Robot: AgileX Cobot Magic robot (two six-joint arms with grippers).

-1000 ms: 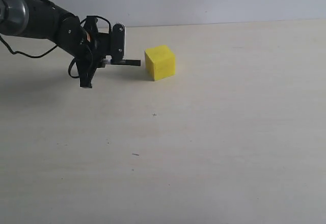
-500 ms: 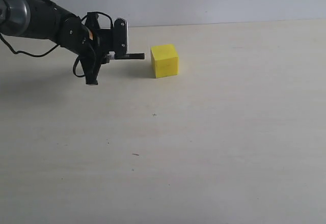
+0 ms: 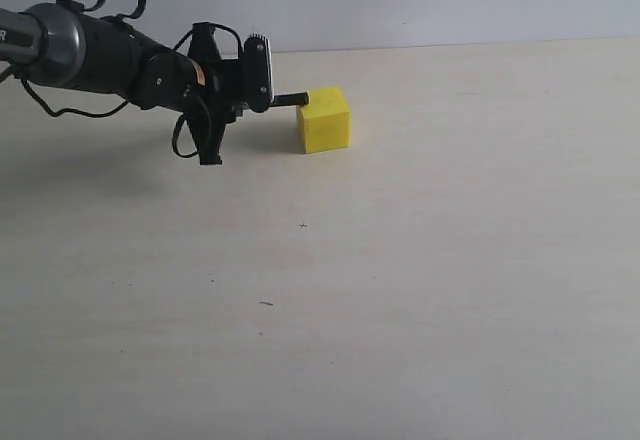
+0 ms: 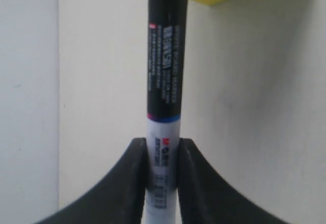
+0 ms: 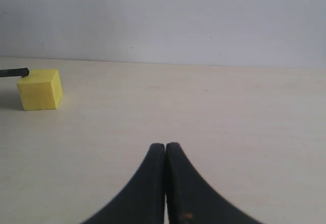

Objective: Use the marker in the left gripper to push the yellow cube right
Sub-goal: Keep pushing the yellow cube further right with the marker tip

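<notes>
Contact stage: marker [image 4: 165, 56] tip at yellow cube [image 3: 325, 120].
Left gripper [image 4: 162, 150] clamps the marker barrel; rightward push judged not yet done.

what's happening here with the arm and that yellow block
The left gripper holds a marker level above the table, its black tip right at the upper left edge of the yellow cube, seemingly touching, set to push it right. The right gripper is shut and empty, well away from the cube.

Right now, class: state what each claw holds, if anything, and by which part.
The left claw grips the marker by its white barrel; the right claw is shut on nothing.
</notes>
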